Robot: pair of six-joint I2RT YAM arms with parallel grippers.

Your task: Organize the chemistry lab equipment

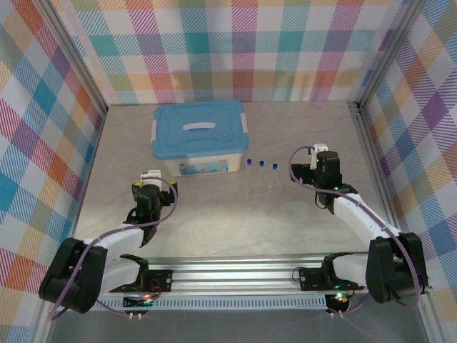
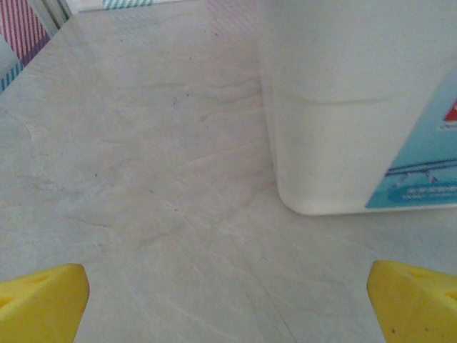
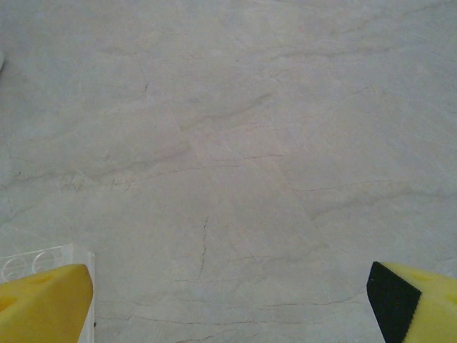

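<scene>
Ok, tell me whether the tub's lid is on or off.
On: the blue lid sits flat across the white tub, covering its whole top.

A robot test cell: plaid-patterned walls on metal framing enclose a marble-look tabletop with a mounting rail.

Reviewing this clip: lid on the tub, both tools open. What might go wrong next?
The left tool sits open close beside the tub; a forward move might shove it. The lid is on, so nothing can go in yet. The three blue-capped tubes stand in a clear rack by the tub, their clear bodies barely visible; the right tool might knock them.
</scene>
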